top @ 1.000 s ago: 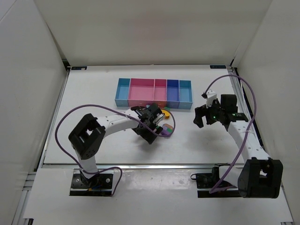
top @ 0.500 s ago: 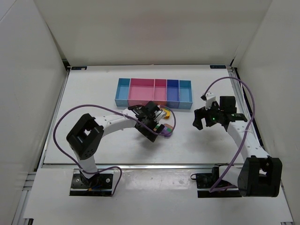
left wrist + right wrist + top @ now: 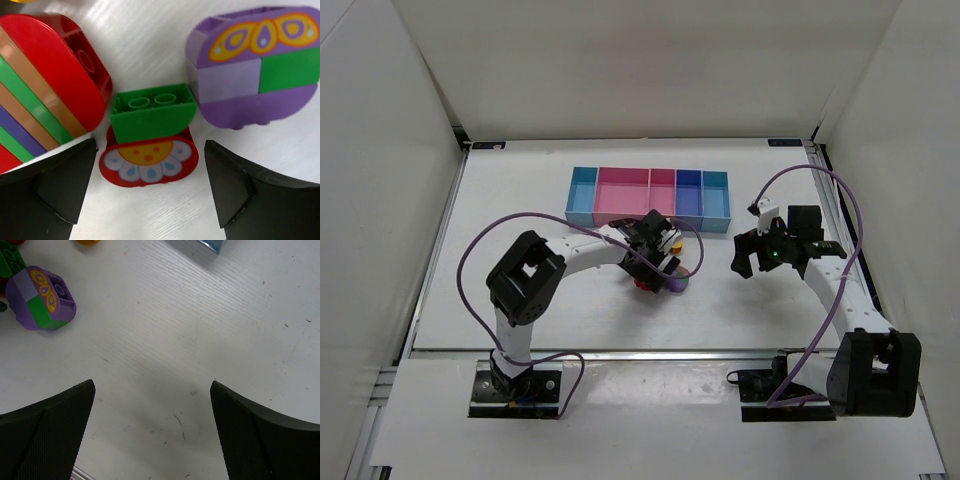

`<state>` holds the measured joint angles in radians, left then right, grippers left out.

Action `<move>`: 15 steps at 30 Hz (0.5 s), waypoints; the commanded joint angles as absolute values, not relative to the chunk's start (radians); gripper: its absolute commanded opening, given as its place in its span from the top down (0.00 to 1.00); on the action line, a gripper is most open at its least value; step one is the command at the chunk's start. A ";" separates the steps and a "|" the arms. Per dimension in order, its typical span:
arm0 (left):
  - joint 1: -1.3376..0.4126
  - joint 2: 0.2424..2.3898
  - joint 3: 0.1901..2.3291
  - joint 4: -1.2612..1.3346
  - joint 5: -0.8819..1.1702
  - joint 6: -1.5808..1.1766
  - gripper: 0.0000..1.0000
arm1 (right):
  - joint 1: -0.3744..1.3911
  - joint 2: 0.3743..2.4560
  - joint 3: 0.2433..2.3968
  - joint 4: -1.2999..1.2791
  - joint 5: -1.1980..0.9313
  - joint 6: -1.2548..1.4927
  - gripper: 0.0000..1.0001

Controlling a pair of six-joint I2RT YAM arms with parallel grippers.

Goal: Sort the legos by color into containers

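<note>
Close under my left gripper (image 3: 150, 186) lies a green brick (image 3: 151, 114) stuck on a red piece with a flower face (image 3: 148, 161), straddled by the open jaws without touching. A red striped rounded lego (image 3: 45, 75) lies to its left and a purple chunk with a green block (image 3: 252, 65) to its right. From above, the left gripper (image 3: 655, 262) covers most of this cluster, with a yellow-orange piece (image 3: 673, 241) beside it. The containers (image 3: 648, 198) stand just behind. My right gripper (image 3: 748, 256) hangs open over bare table, the purple chunk (image 3: 42, 297) off to its left.
White walls close in the table on three sides. A purple cable (image 3: 820, 185) loops above the right arm. A corner of the light blue end bin (image 3: 212, 244) shows at the top of the right wrist view. A metal rail (image 3: 640, 352) runs along the near edge.
The left arm's elbow has swung right and its wrist has turned over the lego cluster, the jaws opening slightly wider. The right gripper has barely shifted.
</note>
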<state>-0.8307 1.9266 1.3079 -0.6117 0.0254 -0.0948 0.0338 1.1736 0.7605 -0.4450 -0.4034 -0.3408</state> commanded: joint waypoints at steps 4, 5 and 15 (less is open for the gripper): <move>-0.813 1.939 1.341 -0.600 -0.051 -0.138 0.04 | 0.032 1.187 0.781 -0.431 -0.423 -0.336 0.01; -0.807 1.936 1.339 -0.600 -0.057 -0.141 0.07 | 0.032 1.187 0.779 -0.433 -0.425 -0.336 0.01; -0.801 1.830 1.266 -0.591 -0.049 -0.146 0.67 | 0.032 1.170 0.775 -0.428 -0.437 -0.344 0.01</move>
<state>-0.8051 1.9274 1.3003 -0.5861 -0.0380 -0.1394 0.0338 1.1851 0.7605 -0.4442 -0.4080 -0.3428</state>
